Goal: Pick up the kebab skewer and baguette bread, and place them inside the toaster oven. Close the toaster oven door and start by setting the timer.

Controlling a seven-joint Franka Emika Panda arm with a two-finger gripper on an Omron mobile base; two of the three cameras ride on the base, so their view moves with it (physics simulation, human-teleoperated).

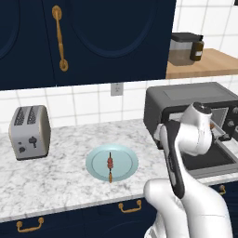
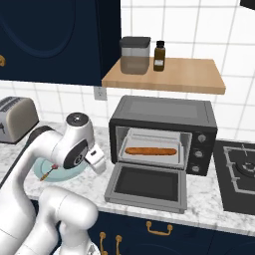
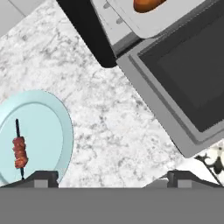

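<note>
A: Skewer first. In the left base view, where was it?
B: The kebab skewer [image 1: 110, 166] lay on a pale blue plate [image 1: 124, 158] on the marble counter [image 1: 60, 172], between the silver toaster [image 1: 29, 131] and the toaster oven [image 1: 186, 104]. The arm hid most of the oven's front.
A: And the right base view?
B: The baguette bread [image 2: 151, 151] sat on the tray inside the toaster oven [image 2: 164, 112], and the toaster oven door [image 2: 148, 185] hung flat open. The hand [image 2: 97, 161] hovered between plate and door.
A: The hand view?
B: The hand [image 3: 113, 177] was spread wide and held nothing, above bare counter [image 3: 109, 122], with the kebab skewer [image 3: 19, 151] on its plate [image 3: 61, 127] to one side and the open door [image 3: 183, 78] to the other.
</note>
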